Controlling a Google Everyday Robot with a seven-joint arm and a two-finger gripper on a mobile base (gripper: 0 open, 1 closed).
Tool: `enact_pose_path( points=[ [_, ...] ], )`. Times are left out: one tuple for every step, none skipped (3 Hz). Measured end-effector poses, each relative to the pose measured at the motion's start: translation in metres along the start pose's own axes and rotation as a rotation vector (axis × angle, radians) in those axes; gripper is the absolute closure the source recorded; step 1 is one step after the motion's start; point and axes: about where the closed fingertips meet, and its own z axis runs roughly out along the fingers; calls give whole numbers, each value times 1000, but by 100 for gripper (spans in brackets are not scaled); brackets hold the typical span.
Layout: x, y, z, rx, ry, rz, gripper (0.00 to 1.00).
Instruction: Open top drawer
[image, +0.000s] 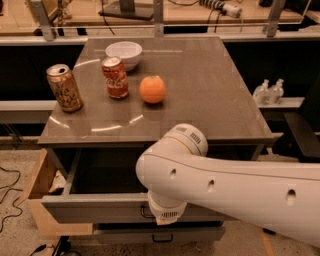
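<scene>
A grey table (210, 100) stands in a workshop-like room. Beneath its top, the top drawer (100, 207) sits well out, its deep interior showing. The gripper (164, 218) is at the drawer front, right by the dark handle (145, 212), tucked under the white arm (240, 187). I cannot tell whether it has hold. The pull looks done, so next comes a move up and away from the open drawer.

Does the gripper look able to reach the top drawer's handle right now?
Probably yes: the gripper sits at the front of the top drawer, right beside its handle, with nothing between them.
</scene>
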Motion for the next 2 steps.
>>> enact_pose_path(
  points=[
    [0,0,0,0,0,0,100],
    [20,0,-45,70,8,19,100]
  ],
)
